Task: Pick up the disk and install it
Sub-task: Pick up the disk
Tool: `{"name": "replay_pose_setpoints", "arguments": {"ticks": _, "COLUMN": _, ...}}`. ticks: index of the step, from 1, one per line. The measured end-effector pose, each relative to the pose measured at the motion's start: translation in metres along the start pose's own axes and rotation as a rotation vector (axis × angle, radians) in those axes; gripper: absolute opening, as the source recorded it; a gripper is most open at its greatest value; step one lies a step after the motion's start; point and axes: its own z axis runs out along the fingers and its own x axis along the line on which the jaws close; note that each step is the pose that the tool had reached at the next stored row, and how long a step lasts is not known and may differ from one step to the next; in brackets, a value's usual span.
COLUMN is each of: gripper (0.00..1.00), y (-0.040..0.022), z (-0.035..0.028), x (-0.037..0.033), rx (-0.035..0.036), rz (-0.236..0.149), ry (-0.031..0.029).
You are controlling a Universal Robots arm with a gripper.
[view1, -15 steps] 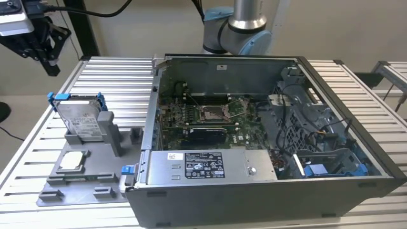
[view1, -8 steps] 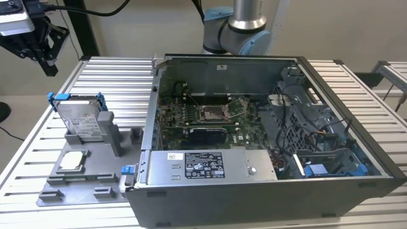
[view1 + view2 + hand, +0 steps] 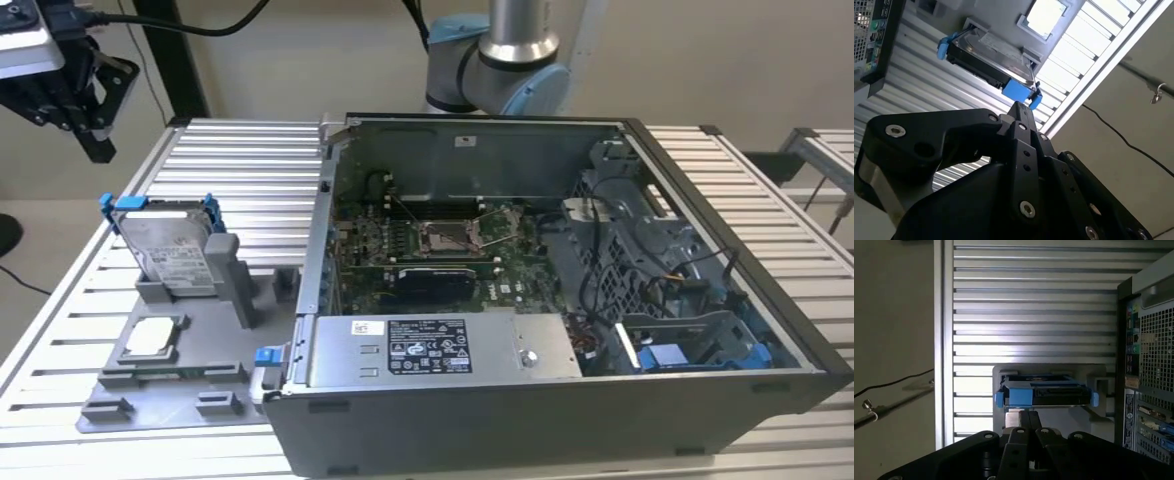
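The disk (image 3: 167, 245) was seen on edge, well below the end effector (image 3: 96, 145), which was apparently clenched on nothing.

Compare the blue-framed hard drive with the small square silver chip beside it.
The silver-grey rectangular metal disk stands tilted on edge; the small square silver chip lies flat. The disk is larger than the chip. The disk wears a blue plastic bracket; the chip has none. Both rest on the grey holder.

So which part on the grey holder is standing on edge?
The blue-framed disk stands on edge; the small square chip lies flat.
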Motion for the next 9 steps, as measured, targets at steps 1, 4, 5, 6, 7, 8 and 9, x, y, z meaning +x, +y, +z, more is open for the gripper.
{"name": "replay_pose_setpoints", "arguments": {"ticks": 1, "gripper": 0.0, "y": 0.0, "z": 0.0, "x": 0.0, "rx": 0.0, "rz": 0.0, "ry": 0.0}}
{"name": "replay_pose_setpoints", "arguments": {"ticks": 4, "gripper": 0.0, "y": -0.0001, "z": 0.0, "x": 0.0, "rx": 0.0, "rz": 0.002, "ry": 0.0}}
{"name": "replay_pose_setpoints", "arguments": {"ticks": 5, "gripper": 0.0, "y": -0.0001, "z": 0.0, "x": 0.0, "rx": 0.0, "rz": 0.002, "ry": 0.0}}
{"name": "replay_pose_setpoints", "arguments": {"ticks": 6, "gripper": 0.0, "y": -0.0001, "z": 0.0, "x": 0.0, "rx": 0.0, "rz": 0.002, "ry": -0.0001}}
{"name": "replay_pose_setpoints", "arguments": {"ticks": 7, "gripper": 0.0, "y": -0.0001, "z": 0.0, "x": 0.0, "rx": 0.0, "rz": 0.002, "ry": -0.0001}}
{"name": "replay_pose_setpoints", "arguments": {"ticks": 8, "gripper": 0.0, "y": -0.0001, "z": 0.0, "x": 0.0, "rx": 0.0, "rz": 0.002, "ry": -0.0001}}
{"name": "replay_pose_setpoints", "arguments": {"ticks": 9, "gripper": 0.0, "y": -0.0001, "z": 0.0, "x": 0.0, "rx": 0.0, "rz": 0.002, "ry": -0.0001}}
